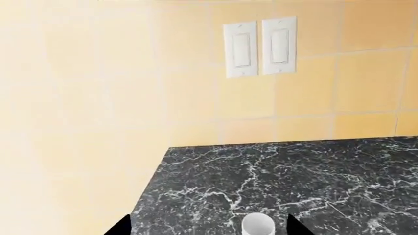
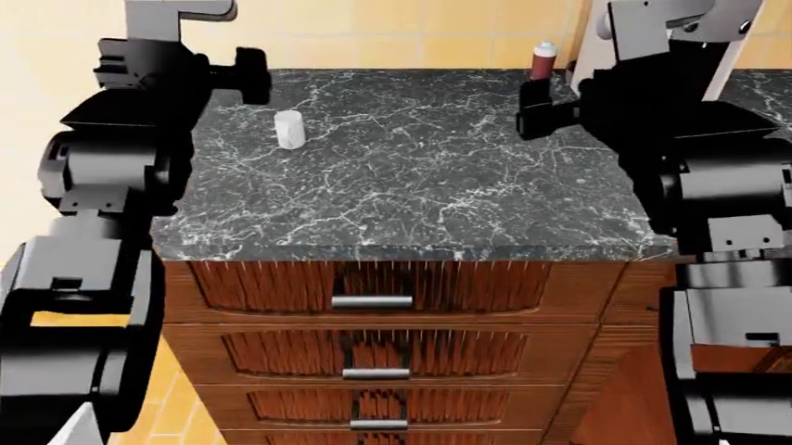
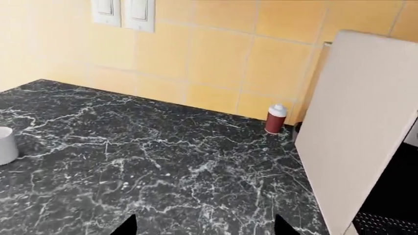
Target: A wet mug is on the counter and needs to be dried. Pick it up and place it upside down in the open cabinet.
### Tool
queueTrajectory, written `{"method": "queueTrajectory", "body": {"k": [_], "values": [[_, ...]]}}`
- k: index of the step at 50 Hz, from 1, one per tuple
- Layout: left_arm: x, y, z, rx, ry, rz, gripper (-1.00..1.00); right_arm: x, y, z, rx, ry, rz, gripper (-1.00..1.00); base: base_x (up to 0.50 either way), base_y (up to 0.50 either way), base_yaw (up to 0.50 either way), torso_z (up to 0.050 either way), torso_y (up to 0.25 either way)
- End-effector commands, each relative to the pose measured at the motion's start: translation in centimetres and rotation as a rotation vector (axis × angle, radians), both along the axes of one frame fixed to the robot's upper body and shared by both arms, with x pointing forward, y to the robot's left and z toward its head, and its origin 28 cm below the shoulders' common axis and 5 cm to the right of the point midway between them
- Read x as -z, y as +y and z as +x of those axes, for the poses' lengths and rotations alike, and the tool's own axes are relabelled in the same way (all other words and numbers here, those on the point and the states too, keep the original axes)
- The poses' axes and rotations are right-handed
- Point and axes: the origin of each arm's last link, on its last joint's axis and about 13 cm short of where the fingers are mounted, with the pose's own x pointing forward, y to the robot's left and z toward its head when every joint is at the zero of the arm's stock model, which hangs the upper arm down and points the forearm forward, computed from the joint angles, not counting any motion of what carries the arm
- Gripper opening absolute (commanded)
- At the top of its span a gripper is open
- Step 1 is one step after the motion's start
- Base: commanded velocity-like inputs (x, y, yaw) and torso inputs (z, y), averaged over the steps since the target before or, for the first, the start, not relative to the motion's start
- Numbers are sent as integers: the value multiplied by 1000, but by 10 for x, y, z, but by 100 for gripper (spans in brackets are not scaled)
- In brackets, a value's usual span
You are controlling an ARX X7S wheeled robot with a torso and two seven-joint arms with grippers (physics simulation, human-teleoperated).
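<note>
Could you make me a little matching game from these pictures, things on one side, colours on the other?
Things:
1. mug
2. counter
3. shaker
4. drawers

Colours:
A. black with white veins
B. red-brown with a white cap
C. plain white
D. reddish wood with metal handles

Pairs: 1-C, 2-A, 3-B, 4-D

The mug [image 2: 289, 129] stands on the counter [image 2: 409, 195], toward its back left; the shaker [image 2: 542, 60] sits at the back right against the wall, well apart from it; the wall switches [image 1: 259, 47] hang above the counter; drawers [image 2: 371, 301] stack below its front edge.
</note>
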Motion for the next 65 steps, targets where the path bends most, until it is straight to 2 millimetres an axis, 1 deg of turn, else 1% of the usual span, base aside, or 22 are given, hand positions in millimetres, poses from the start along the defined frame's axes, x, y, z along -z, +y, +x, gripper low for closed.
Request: {"method": "queueTrajectory", "body": {"k": [1,6,10,23,65], "values": [[-21,8,2,6,141,41,100,-13,-7,10,-43,227,6,100,0,0,0,0,0],[-22,9,1,17,150,43,100,-18,-8,7,-59,251,5,100,0,0,0,0,0],[-22,8,1,27,151,39,100,-18,-8,5,-74,246,12,100,55,0,0,0,0],[-23,7,0,22,171,6,100,-13,-9,8,-50,233,4,100,500,0,0,0,0],[-23,7,0,19,172,5,100,-12,-8,7,-55,218,1,100,500,0,0,0,1]]}}
